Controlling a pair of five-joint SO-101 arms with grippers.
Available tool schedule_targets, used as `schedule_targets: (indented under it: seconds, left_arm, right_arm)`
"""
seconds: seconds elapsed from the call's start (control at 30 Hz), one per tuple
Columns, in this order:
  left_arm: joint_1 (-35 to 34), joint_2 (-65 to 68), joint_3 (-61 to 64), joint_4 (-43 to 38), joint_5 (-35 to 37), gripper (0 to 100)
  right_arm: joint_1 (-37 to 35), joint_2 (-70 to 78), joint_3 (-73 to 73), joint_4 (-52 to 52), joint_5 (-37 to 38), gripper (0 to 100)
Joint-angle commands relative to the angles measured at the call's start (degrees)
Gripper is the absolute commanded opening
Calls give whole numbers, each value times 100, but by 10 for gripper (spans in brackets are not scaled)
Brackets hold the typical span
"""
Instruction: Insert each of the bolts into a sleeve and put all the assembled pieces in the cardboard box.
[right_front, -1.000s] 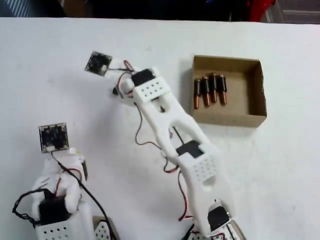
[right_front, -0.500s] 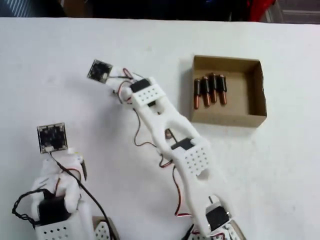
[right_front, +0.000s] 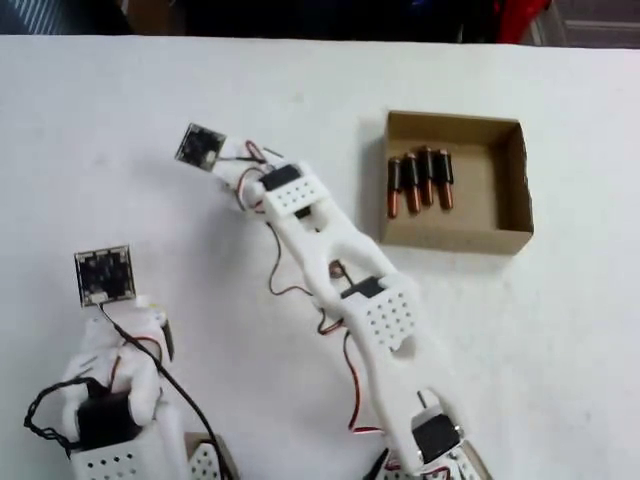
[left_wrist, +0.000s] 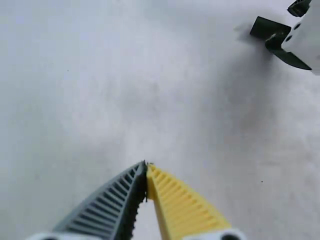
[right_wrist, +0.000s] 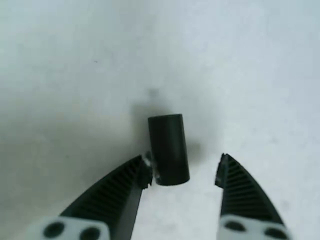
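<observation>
Where sleeve (right_wrist: 168, 149) lies, right end effector (right_wrist: 182, 170) gapes, arm (right_front: 345, 255) outstretched.

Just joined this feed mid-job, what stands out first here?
Four assembled pieces lie side by side in the cardboard box, toward the right of the white table in the high view. A black sleeve sits on the table between the jaws of the open right gripper; the left gripper is shut on nothing.

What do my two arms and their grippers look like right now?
Both arms are white plastic with perforated panels, black servos and loose red and black wires: left arm, right arm. The left gripper has one grey and one yellow ridged finger; the right gripper has two dark ridged fingers.
</observation>
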Motion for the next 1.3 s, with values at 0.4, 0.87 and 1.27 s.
schedule_targets:
  seconds: [0.4,0.87,1.27]
  left_arm:
    - [-40,-57,105,-607,-62,22]
    - [-40,-57,220,-738,-62,22]
    - [-40,-57,220,-738,-62,22]
  right_arm:
    - [127,-154,-176,488,79,17]
    - [207,-1411,-571,2167,35,17]
    - [163,-3301,-527,3802,35,17]
